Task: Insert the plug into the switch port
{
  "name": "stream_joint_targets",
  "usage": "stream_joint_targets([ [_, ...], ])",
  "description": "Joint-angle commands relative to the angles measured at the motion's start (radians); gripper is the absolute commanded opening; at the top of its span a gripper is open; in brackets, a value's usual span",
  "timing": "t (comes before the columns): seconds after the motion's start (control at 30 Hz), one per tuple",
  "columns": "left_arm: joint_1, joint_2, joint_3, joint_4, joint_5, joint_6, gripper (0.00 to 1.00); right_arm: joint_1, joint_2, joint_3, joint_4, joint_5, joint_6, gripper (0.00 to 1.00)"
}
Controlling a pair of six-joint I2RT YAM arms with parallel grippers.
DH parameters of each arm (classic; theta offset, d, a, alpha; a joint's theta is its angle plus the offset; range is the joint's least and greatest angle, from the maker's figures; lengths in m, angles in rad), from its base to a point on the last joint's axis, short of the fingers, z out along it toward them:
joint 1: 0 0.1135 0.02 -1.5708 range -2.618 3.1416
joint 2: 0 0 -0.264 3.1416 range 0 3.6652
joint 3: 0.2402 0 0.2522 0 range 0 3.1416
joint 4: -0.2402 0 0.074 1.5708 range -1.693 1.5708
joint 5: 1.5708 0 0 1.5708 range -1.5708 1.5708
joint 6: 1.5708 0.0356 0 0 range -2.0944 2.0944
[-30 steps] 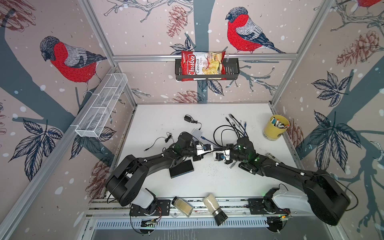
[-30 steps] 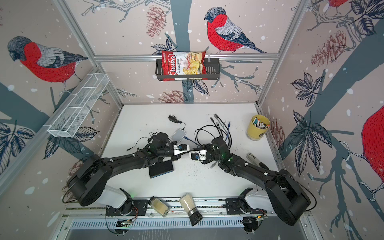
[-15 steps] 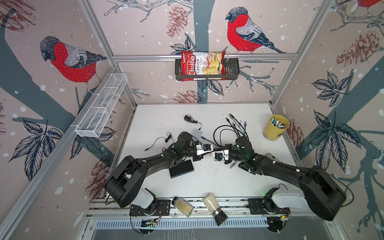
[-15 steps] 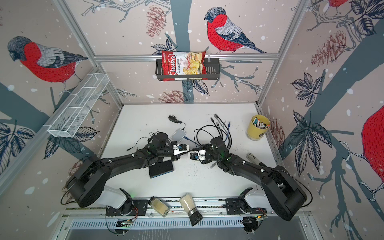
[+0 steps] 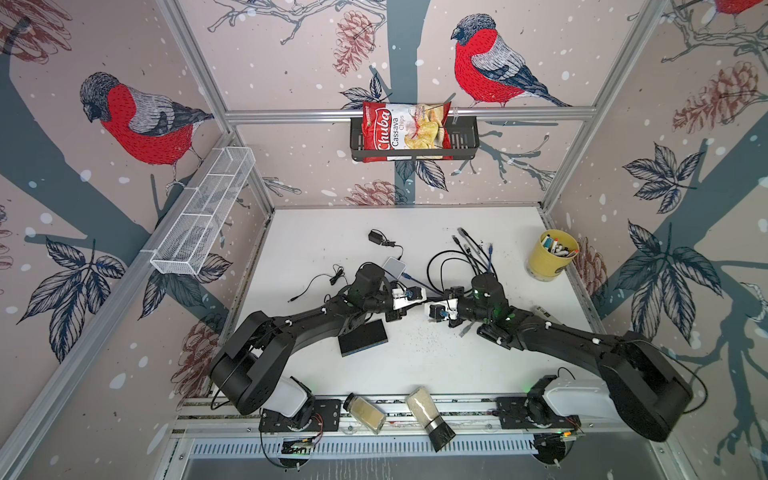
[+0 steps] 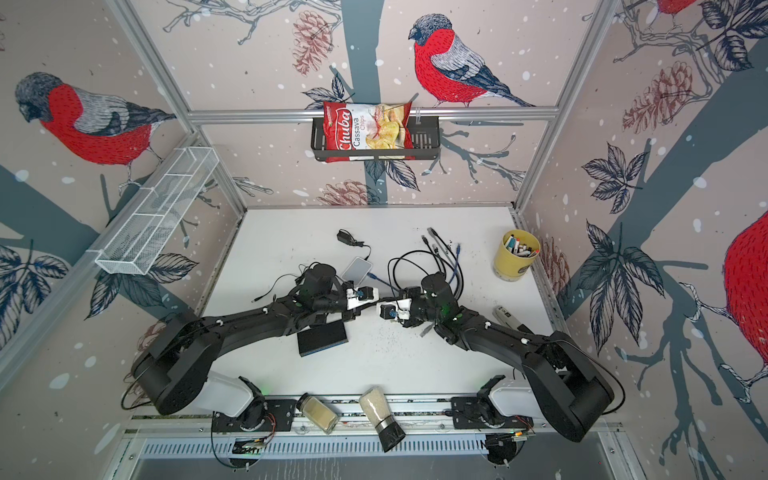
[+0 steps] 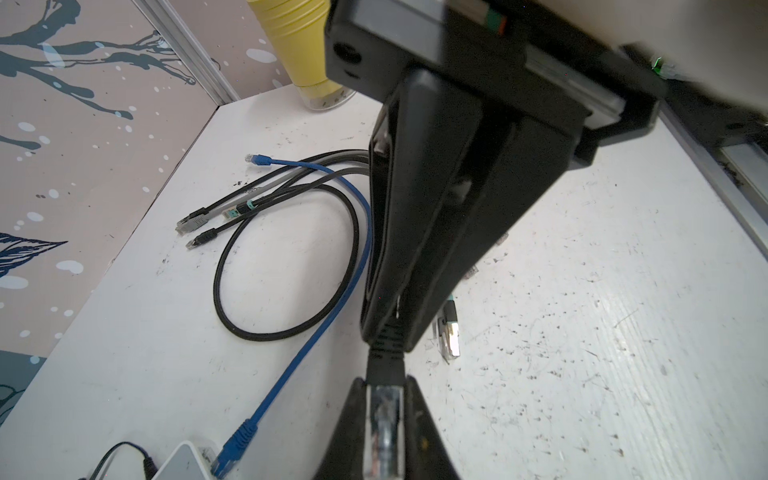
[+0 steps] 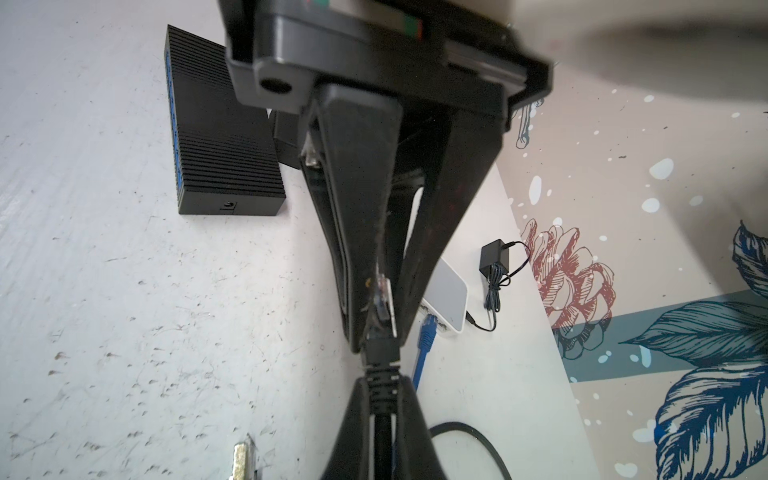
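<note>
right gripper (image 8: 381, 384) tighter — plug (image 7: 384, 411) half hidden

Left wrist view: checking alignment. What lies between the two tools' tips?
A clear plastic plug with black boot spans from left tool to right tool, in both wrist views.

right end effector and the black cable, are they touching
Touching. The right wrist view shows the right end effector closed on the black cable at its ribbed boot, no gap visible.
</note>
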Motion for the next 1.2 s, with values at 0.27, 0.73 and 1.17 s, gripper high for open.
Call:
stream_joint_targets([
  [0.27, 0.069, -0.008, 0.058, 0.082, -0.224, -0.401, 0.88, -0.008, 0.099, 0.061, 0.031, 0.11, 0.191, 0.0],
  [0.73, 0.258, 0.144, 0.238, -0.108, -0.308, -0.744, 0.98, 0.049, 0.319, 0.24, 0.024, 0.335, 0.535, 0.0],
  [1.17, 0.26, 0.416, 0.464, -0.306, -0.301, -0.844, 0.69, 0.088, 0.53, 0.323, 0.074, 0.42, 0.6, 0.0],
])
